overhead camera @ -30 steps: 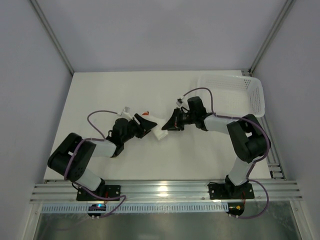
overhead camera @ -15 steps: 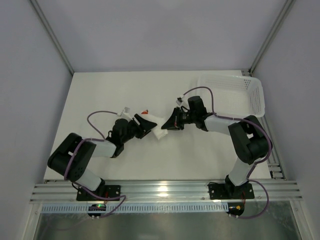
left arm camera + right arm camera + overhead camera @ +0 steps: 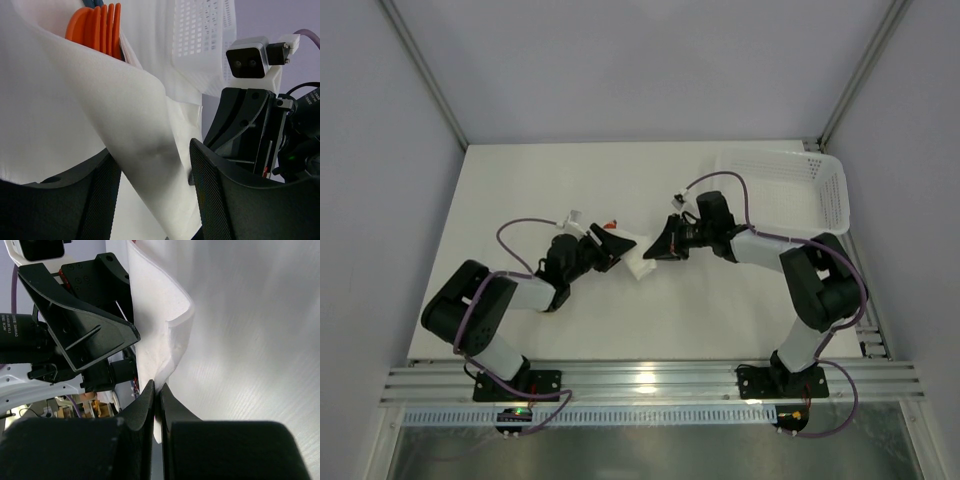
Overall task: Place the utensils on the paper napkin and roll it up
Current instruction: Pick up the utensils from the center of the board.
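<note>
The white paper napkin (image 3: 640, 258) lies mid-table between both grippers, folded over the utensils. In the left wrist view the napkin (image 3: 125, 115) forms a thick fold, and the orange utensils (image 3: 97, 27) stick out of its far end; an orange tip (image 3: 610, 224) also shows from above. My left gripper (image 3: 152, 162) is open, its fingers wide on either side of the fold. My right gripper (image 3: 157, 390) is shut on the napkin's edge (image 3: 170, 340). From above, the left gripper (image 3: 608, 250) and right gripper (image 3: 658, 250) face each other across the napkin.
A white perforated basket (image 3: 790, 185) stands at the back right of the table, and the basket (image 3: 200, 35) also shows behind the napkin in the left wrist view. Metal frame posts rise at the back corners. The two grippers are very close together.
Hardly anything: the left arm has shifted slightly, and both grippers stay at the napkin as before.
</note>
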Tool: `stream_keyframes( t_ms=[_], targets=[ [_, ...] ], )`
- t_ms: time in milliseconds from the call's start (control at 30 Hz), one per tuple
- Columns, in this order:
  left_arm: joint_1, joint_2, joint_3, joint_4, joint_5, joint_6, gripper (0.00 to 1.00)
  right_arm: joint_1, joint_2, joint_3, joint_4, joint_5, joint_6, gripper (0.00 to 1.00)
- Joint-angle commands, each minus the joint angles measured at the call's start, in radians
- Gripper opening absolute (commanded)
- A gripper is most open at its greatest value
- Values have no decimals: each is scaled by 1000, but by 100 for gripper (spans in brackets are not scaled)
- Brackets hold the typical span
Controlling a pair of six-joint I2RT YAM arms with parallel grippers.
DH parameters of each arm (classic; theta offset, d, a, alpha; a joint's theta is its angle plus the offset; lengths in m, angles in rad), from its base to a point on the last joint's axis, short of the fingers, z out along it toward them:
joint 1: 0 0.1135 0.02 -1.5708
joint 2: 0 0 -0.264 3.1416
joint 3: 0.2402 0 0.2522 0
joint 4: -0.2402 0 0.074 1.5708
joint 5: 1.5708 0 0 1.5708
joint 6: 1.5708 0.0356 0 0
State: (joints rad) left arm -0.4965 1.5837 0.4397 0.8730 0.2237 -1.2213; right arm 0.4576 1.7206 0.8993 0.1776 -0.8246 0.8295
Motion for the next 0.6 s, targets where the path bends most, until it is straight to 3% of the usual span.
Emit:
stream_keyframes(
  t_ms=[0, 200, 400, 533, 567],
  targets=[
    [-2, 7, 30, 67, -17, 13, 57, 7, -61, 1, 2, -25, -26, 4],
    [-2, -8, 27, 63, -20, 14, 49, 7, -73, -5, -6, -25, -36, 4],
    [-1, -27, 25, 41, -17, 14, 25, 9, -85, -4, -32, -18, -69, 3],
    [-1, -33, 22, 35, -4, 20, 1, 10, -92, 15, -78, -7, -101, 5],
    [-1, -33, 21, 35, 0, 20, 0, 10, -93, 23, -84, -7, -105, 8]
  ],
)
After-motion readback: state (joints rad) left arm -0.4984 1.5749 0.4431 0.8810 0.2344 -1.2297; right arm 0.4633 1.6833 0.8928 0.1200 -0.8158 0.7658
